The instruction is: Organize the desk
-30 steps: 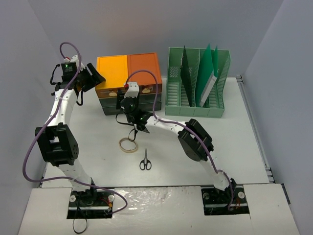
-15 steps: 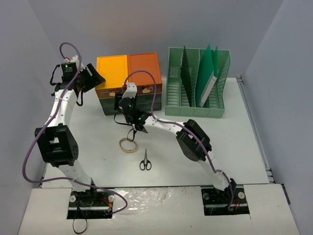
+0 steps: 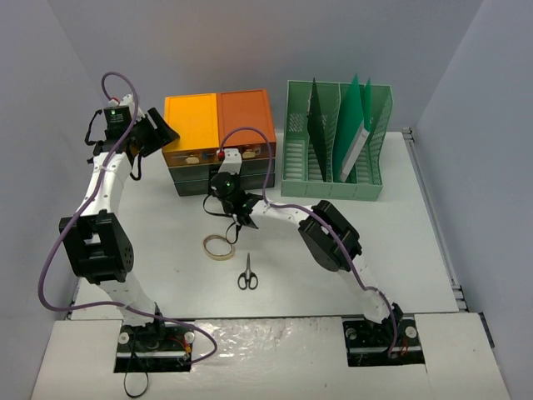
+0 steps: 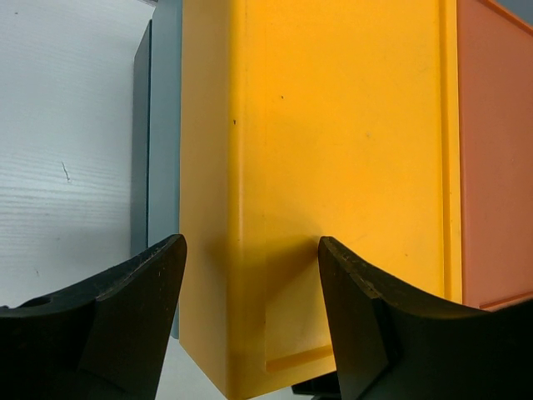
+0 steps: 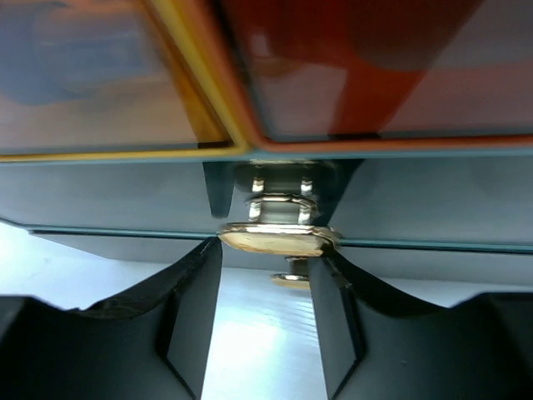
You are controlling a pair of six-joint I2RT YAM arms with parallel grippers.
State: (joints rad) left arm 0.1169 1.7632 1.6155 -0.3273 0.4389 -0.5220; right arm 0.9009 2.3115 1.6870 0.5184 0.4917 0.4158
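Observation:
The desk is a broad off-white tabletop. At its back stands a drawer unit with a yellow and orange top and dark grey drawers. My right gripper reaches its front, and both fingertips are open around a gold drawer handle. A second gold handle shows just below. My left gripper hangs open over the yellow left corner of the unit, holding nothing. In the top view it sits at the unit's left edge.
A roll of tape and black-handled scissors lie on the desk in front of the drawers. A green slotted file rack with dark and green folders stands right of the unit. Grey walls close in on both sides.
My right wrist has moved slightly right along the drawer fronts and its jaws have narrowed around the gold handle. The left arm has not moved.

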